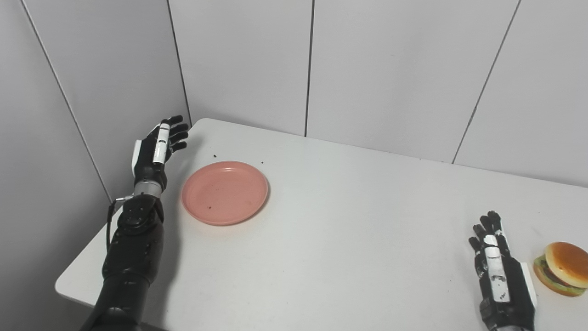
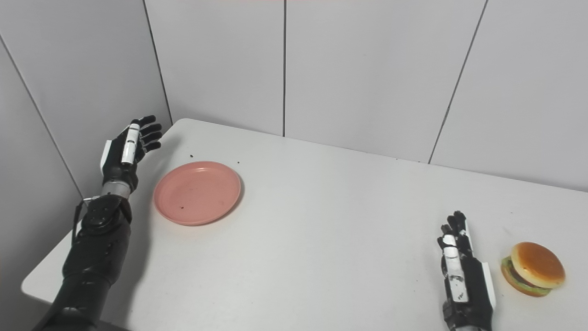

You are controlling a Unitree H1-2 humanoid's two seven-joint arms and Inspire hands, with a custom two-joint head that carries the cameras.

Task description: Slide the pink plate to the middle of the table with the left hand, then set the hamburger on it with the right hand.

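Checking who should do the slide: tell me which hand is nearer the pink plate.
Left. The left hand is raised, open, just off the pink plate's left edge, not touching. The right hand is far across the table, beside the hamburger.

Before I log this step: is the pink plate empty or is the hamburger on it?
Empty. The pink plate holds only a few dark specks; the hamburger lies far right on the table, beside the right hand.

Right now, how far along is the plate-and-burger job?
Nothing done yet. The pink plate sits near the table's left end. The left hand is open beside it, not touching. The right hand waits open beside the hamburger. Slide and placement both remain.
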